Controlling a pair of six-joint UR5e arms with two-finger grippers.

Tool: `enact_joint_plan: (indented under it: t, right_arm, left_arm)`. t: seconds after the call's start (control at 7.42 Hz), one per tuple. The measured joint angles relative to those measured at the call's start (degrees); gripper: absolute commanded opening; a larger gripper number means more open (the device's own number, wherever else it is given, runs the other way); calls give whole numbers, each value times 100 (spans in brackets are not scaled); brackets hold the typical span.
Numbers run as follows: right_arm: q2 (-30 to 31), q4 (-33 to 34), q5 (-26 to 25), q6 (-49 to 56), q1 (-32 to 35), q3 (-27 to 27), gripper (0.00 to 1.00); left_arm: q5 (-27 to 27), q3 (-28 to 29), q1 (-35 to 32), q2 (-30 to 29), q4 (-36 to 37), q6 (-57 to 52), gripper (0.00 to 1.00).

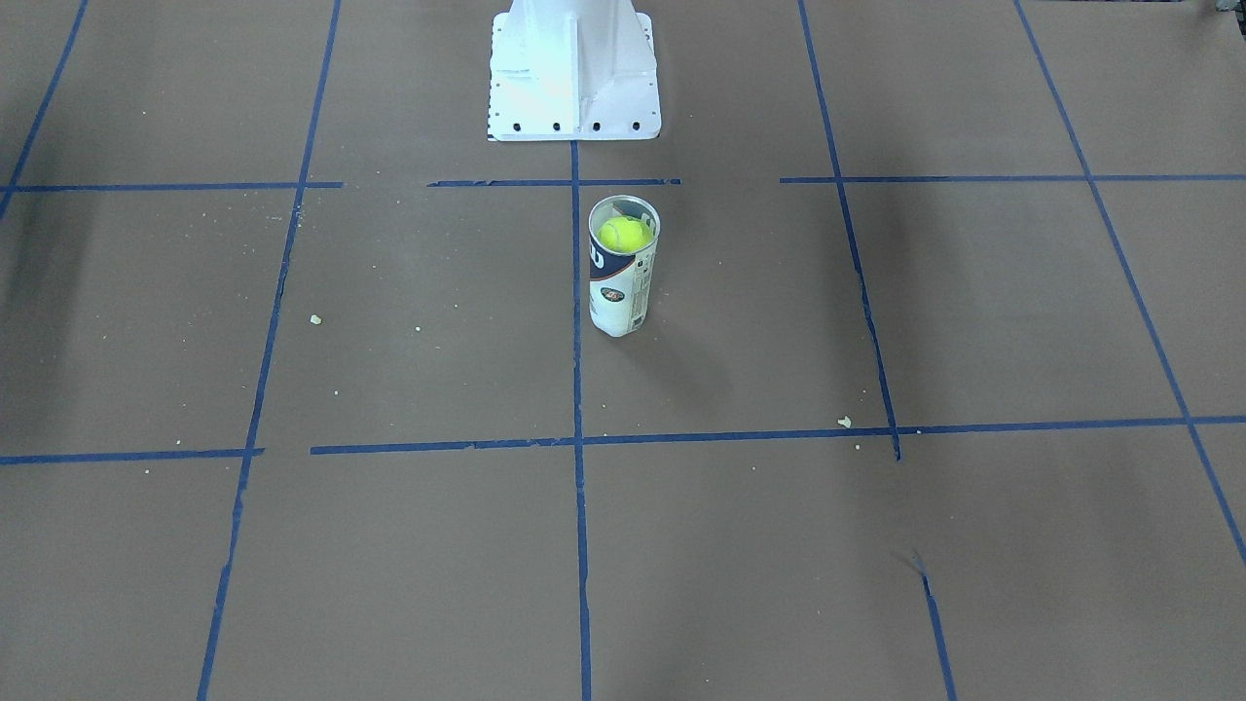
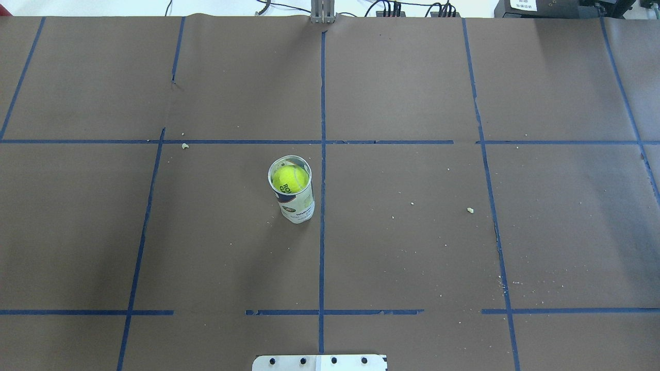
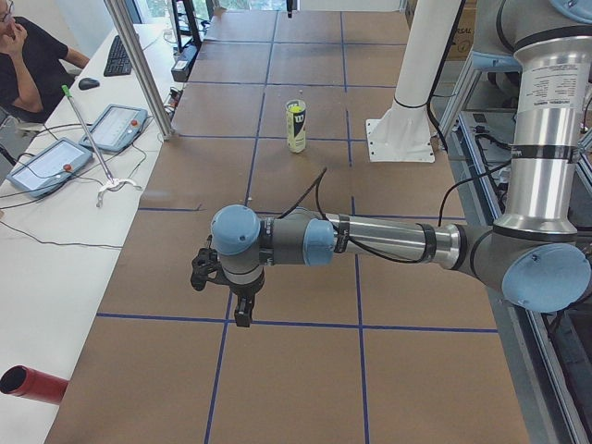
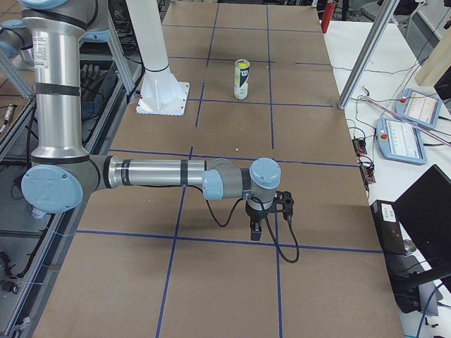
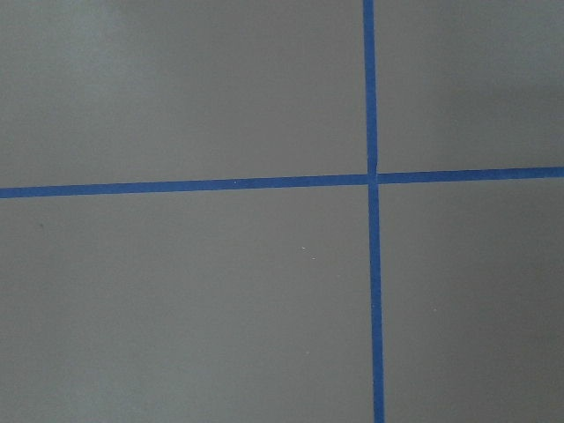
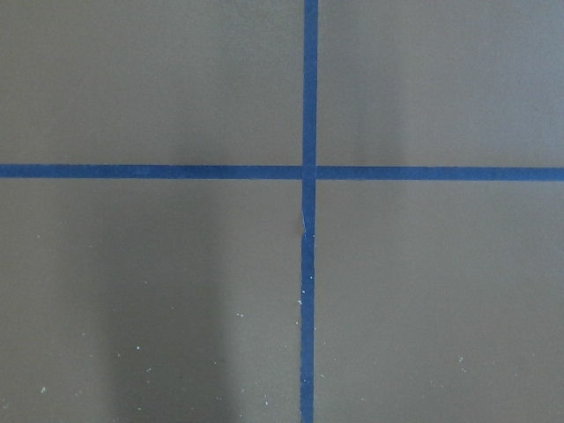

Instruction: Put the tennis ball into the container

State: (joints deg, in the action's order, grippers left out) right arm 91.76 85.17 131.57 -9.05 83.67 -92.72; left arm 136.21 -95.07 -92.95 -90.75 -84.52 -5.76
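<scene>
tennis ball [image 2: 290,178]: sits inside the container [image 2: 298,203], just below its open top, bright yellow-green with dark print facing up; well apart from both pincers, touched by neither
container: upright on the counter [image 2: 412,257], no lid in sight, just beside the middle blue tape line [image 2: 323,232] and near the white pedestal [image 1: 574,68]; far from either pincer
left pincer [image 3: 240,310]: hangs over bare counter well apart from the container, carrying neither ball nor tube; shows only in the side view, so I cannot tell whether it is spread or pressed together
right pincer [image 4: 257,229]: likewise over bare counter toward the other end, well apart from the container; spread or pressed together, I cannot tell
wrist views: only brown counter and crossing tape beneath each pincer
progress: the ball is already in the tube, so the task looks done; nothing appears left to place
</scene>
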Motion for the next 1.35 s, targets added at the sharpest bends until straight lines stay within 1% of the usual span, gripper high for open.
enact_joint_plan:
  t: [0.4,1.35]
  right_arm:
    - [0,0,0,0,-2,0,100]
    - [0,0,0,0,0,0,100]
  left_arm:
    - [19,65,249,4,-12,-1,100]
    - [12,91,269,-27,11,-20,100]
